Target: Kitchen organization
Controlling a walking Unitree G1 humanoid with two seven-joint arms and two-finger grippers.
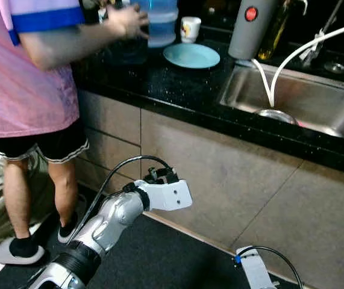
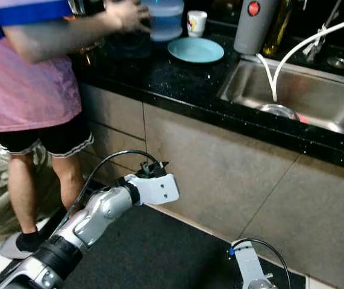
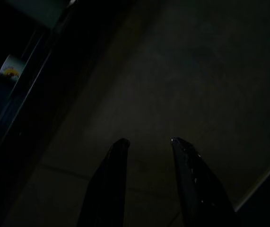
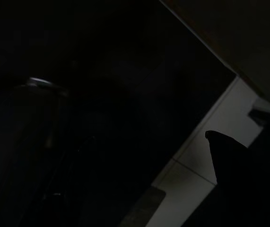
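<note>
at my far left a person in a pink shirt [image 1: 21,72] has a hand near a translucent blue plastic container [image 1: 159,21] on the black stone counter [image 1: 178,84]. my left arm is raised, bent at the elbow, toward the tan cabinet front; my left gripper [image 3: 149,144] has its 2 fingers parted, empty. beside the container lies a round light blue plate [image 1: 191,55], then the steel sink [image 1: 316,108]. my right gripper [image 4: 229,156] hangs low; i cannot tell its state.
</note>
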